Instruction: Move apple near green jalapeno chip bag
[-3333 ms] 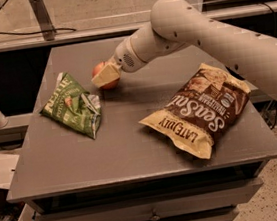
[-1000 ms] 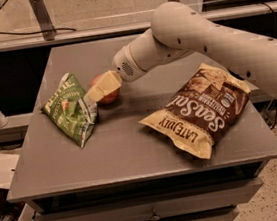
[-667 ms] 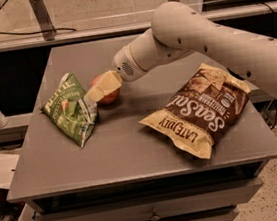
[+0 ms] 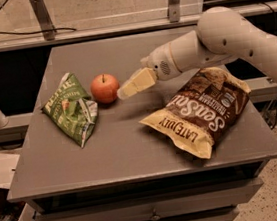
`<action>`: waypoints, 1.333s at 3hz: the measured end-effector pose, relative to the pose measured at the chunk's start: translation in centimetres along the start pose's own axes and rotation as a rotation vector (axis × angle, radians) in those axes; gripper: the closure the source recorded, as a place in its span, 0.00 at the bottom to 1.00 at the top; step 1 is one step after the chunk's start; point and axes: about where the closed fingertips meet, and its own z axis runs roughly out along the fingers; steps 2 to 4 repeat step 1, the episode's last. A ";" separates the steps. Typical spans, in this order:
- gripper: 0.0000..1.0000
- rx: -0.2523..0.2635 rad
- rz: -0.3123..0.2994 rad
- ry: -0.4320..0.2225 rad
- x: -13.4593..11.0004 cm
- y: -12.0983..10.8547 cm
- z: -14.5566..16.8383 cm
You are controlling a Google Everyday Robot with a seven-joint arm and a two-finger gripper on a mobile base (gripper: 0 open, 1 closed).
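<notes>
Camera view. Held nothing in gripper (image 4: 124, 90); could not tell whether spread or clenched. Hovered low over table (image 4: 128, 149), tip just beside apple (image 4: 104, 88), on its side away from green bag (image 4: 72, 108). Found apple upright, near green bag, ungrasped. Judged placing done; left only pulling arm (image 4: 229, 31) clear.

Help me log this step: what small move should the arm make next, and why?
Probably pull the gripper straight back, away from the apple. The apple sits on the table close beside the green jalapeno chip bag, so placing looks done, and the gripper hangs right next to it.
</notes>
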 end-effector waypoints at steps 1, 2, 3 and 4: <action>0.00 0.008 0.004 -0.006 0.4 -0.4 -0.7; 0.00 0.008 0.004 -0.006 0.4 -0.4 -0.7; 0.00 0.008 0.004 -0.006 0.4 -0.4 -0.7; 0.00 0.008 0.004 -0.006 0.4 -0.4 -0.7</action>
